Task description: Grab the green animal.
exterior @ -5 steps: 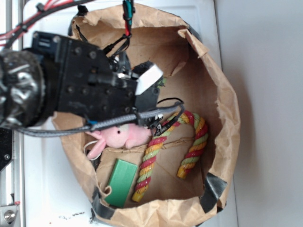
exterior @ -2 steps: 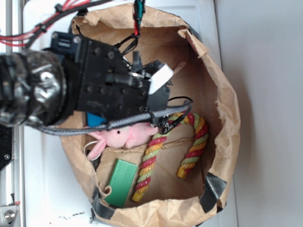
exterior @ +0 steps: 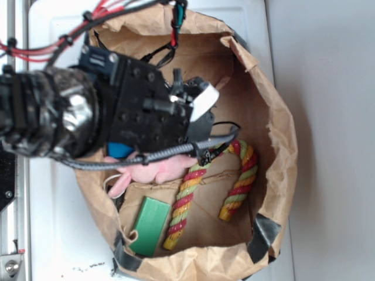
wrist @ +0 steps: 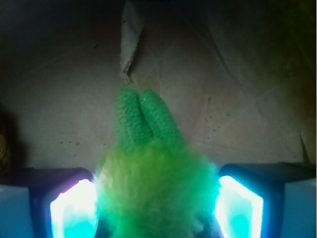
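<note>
In the wrist view the green animal [wrist: 153,183] fills the space between my gripper's [wrist: 156,210] two glowing pads [wrist: 74,208]. It is fuzzy and lime green, and two knitted green limbs point away from me over the brown paper floor. Both pads press against its furry sides, so the gripper is shut on it. In the exterior view the black gripper [exterior: 202,111] is inside the paper bag [exterior: 275,117] near its upper middle. The gripper body hides the green animal there.
A pink plush bunny [exterior: 158,170] lies just below the arm, partly covered by it. A flat green block [exterior: 149,225] and a red, yellow and green rope toy [exterior: 237,175] lie in the lower half of the bag. Crumpled bag walls surround everything.
The arm has shifted right in the exterior view and looks larger. It now covers more of the pink bunny. The sliver of green beside the fingers no longer shows.
</note>
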